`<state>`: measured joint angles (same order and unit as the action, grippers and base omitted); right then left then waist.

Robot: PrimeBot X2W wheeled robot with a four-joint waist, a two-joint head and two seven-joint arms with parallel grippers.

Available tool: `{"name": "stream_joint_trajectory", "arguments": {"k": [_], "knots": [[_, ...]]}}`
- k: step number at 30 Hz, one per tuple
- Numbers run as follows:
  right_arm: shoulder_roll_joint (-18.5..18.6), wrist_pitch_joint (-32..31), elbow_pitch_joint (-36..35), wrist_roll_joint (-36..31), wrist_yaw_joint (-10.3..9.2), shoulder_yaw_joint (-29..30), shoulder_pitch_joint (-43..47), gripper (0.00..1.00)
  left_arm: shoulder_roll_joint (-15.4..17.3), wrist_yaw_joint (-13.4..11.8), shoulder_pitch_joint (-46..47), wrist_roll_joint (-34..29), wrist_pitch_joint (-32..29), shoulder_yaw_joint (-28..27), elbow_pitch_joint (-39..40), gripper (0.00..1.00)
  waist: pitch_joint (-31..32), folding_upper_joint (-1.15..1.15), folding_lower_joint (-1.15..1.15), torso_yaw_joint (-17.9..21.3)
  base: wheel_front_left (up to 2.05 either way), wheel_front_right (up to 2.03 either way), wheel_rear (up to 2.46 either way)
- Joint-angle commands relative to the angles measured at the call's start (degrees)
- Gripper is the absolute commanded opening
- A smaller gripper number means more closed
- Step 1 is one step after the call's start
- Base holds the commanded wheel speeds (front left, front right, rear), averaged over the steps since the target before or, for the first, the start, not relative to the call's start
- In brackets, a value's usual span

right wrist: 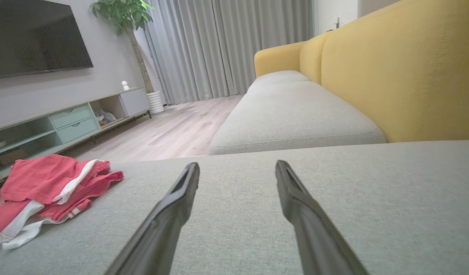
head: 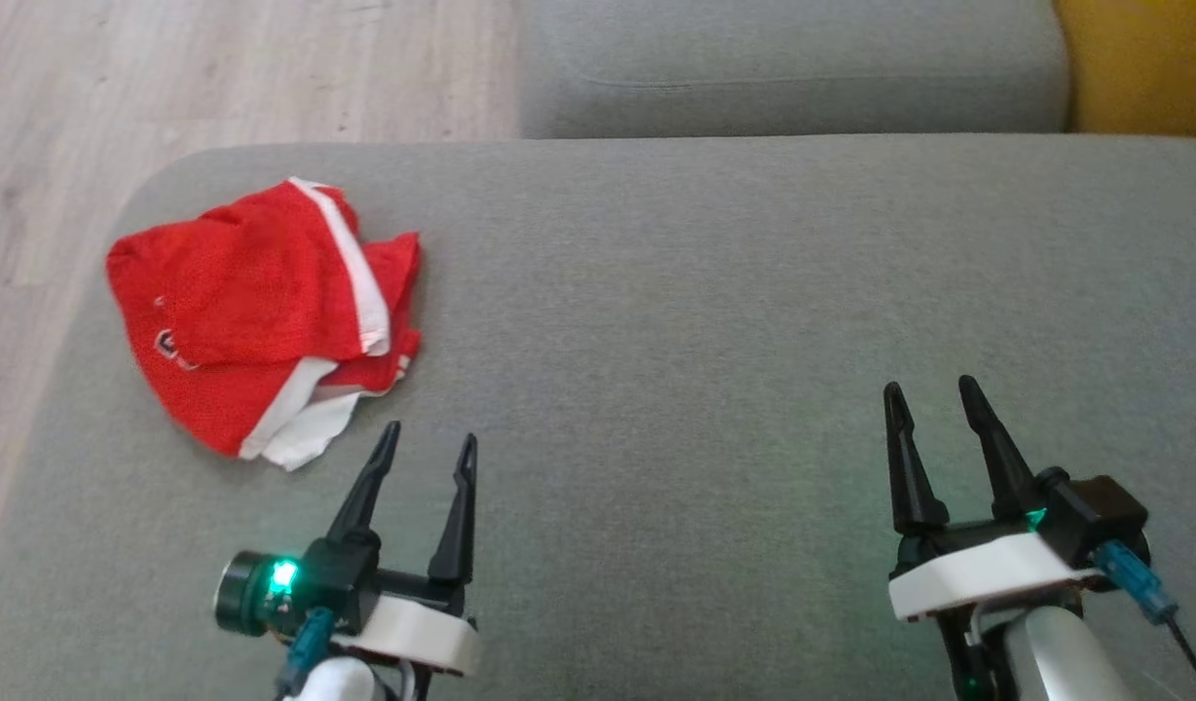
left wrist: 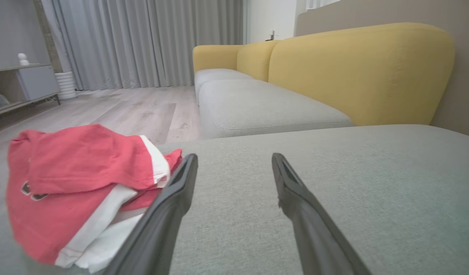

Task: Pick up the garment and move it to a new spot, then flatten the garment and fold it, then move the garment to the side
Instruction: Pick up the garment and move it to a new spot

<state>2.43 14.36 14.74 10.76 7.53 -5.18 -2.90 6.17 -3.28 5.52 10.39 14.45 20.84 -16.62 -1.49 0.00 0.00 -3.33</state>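
Note:
The garment is a red piece with white trim, lying crumpled in a loose heap on the grey sofa cushion near its left edge. The left wrist view has the garment at the lower left, and the right wrist view has the garment far left. My left gripper stands open just right of and nearer than the heap, nothing between its fingers. Far to the right, my right gripper is open over bare cushion.
A second grey seat cushion lies beyond, with the yellow backrest at the far right. Wooden floor drops off past the cushion's left and far edge. A TV cabinet and curtains stand across the room.

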Motion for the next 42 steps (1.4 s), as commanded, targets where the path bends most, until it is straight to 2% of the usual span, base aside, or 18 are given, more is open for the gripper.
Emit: {"name": "stream_joint_trajectory", "arguments": {"k": [1,16,26,32,37,42], "knots": [[0.4,0.6,-2.2,0.1,-0.04,-1.7,-1.6,1.00,0.2,0.2,2.3,-0.7,0.5,-2.8,1.4,1.00,0.3,0.00,0.00,-1.7,0.00,0.00,0.00],[0.4,0.6,-2.0,1.0,-0.04,-5.5,0.2,1.00,-0.2,0.5,-0.1,-2.3,0.5,-5.8,1.4,1.00,2.9,0.00,0.00,-12.8,0.00,0.00,0.00],[0.4,0.6,-1.3,2.4,-0.04,-6.7,1.2,1.00,-0.6,1.0,-2.0,-3.1,0.5,-6.4,1.6,1.00,3.8,0.00,0.00,-18.0,0.00,0.00,0.00],[0.4,0.6,-1.3,2.9,-0.04,-7.1,1.2,1.00,-0.6,1.3,-2.5,-3.3,0.5,-6.8,1.8,1.00,3.6,0.00,0.00,-18.8,0.00,0.00,0.00],[0.4,0.6,-1.9,2.9,-0.04,-7.9,0.4,1.00,0.2,1.9,-1.1,-4.2,0.5,-7.0,1.9,1.00,2.1,0.00,0.00,-17.8,0.00,0.00,0.00],[0.4,0.6,-2.7,2.0,-0.04,-7.9,-1.0,1.00,3.1,4.4,5.4,-5.1,0.0,-7.1,0.0,1.00,-1.7,0.00,0.00,-15.1,0.00,0.00,0.00]]}}
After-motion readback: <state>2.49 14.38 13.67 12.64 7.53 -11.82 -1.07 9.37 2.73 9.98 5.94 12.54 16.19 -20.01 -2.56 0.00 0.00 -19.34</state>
